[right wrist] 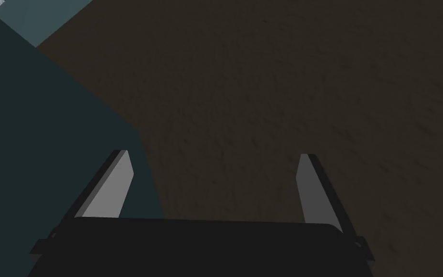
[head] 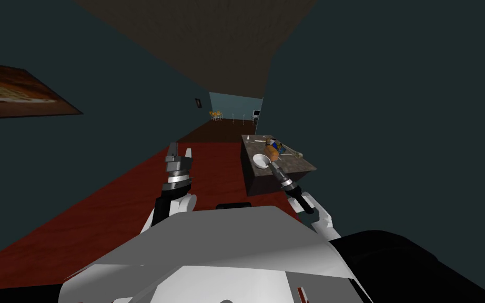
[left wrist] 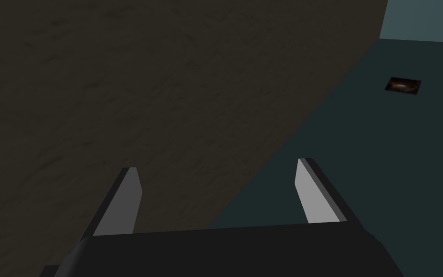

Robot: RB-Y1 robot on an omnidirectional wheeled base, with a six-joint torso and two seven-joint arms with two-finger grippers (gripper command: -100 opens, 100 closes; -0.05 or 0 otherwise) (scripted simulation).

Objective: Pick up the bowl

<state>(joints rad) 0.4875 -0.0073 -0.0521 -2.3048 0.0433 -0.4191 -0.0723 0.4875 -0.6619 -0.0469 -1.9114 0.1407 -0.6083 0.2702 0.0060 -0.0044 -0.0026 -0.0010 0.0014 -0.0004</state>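
Note:
A white bowl (head: 261, 160) sits near the front of a dark, low table (head: 294, 167) that stands against the right wall. My right arm reaches up from the chest toward the table. In the head view my right gripper (head: 275, 167) lies just beside the bowl's right rim. Seen from its own wrist, the right gripper (right wrist: 215, 156) is open with nothing between the fingers and does not face the bowl. My left gripper (head: 179, 152) is raised over the floor to the left, and the left wrist view shows this left gripper (left wrist: 218, 166) open and empty too.
Behind the bowl on the table lie an orange object (head: 272, 152), a blue one (head: 276, 144) and several small pale items. A red floor (head: 131, 194) runs down a corridor between dark teal walls. A picture (head: 15, 94) hangs on the left wall.

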